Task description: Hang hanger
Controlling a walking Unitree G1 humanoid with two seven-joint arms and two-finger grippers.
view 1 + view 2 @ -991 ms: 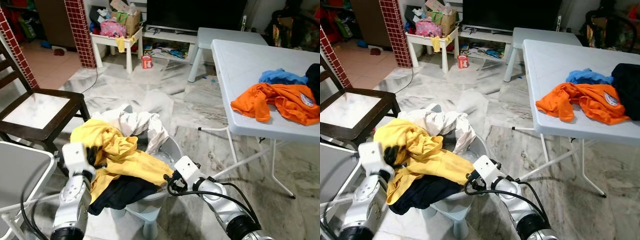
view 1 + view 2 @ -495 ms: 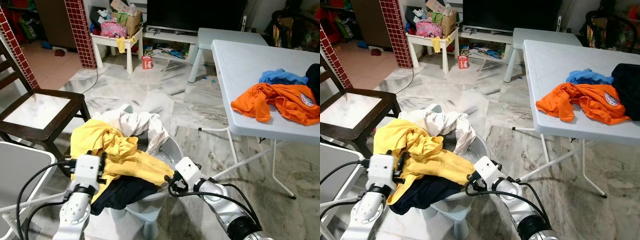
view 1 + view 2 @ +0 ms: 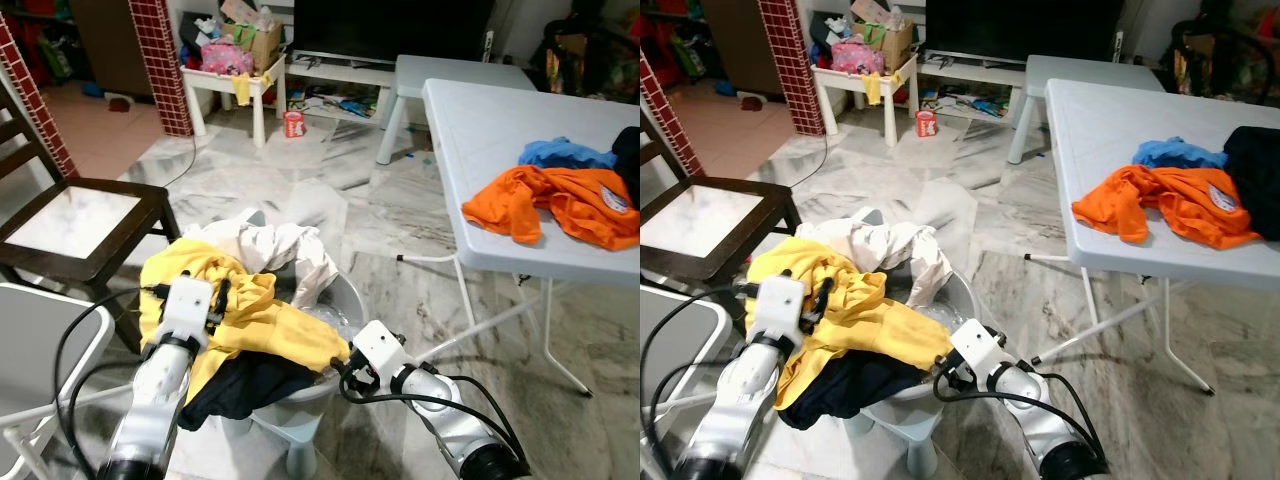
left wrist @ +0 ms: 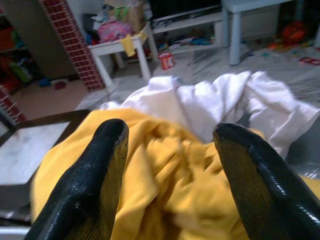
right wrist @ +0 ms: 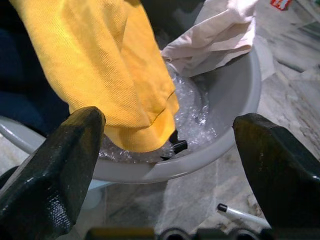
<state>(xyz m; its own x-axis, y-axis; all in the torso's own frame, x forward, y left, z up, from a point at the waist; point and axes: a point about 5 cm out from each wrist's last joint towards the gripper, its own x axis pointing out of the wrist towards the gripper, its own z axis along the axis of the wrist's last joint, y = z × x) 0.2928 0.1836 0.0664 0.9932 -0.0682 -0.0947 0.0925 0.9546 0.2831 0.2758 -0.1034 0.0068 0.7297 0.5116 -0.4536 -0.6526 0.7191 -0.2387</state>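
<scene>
A grey laundry basin (image 3: 347, 298) on a light blue-grey stool holds a yellow garment (image 3: 262, 322), a white cloth (image 3: 272, 246) and a dark navy garment (image 3: 248, 386). My left gripper (image 4: 170, 165) hovers open just over the yellow garment, at the pile's left side (image 3: 214, 300). Its fingers (image 4: 97, 170) hold nothing. My right gripper (image 5: 170, 165) stands wide open at the basin's near right rim (image 3: 341, 371), beside the yellow garment's hanging hem (image 5: 140, 130). A small black piece (image 5: 178, 146) lies on clear plastic inside the basin; I cannot tell what it is.
A white folding table (image 3: 480, 150) at the right carries an orange garment (image 3: 560, 205) and a blue one (image 3: 565, 155). A dark wooden chair (image 3: 80, 225) stands at the left, with a white chair (image 3: 40, 340) nearer. Marble floor lies open between basin and table.
My left gripper has swung up from the pile's left edge onto the top of the yellow garment. The right gripper has slid slightly back along the basin rim.
</scene>
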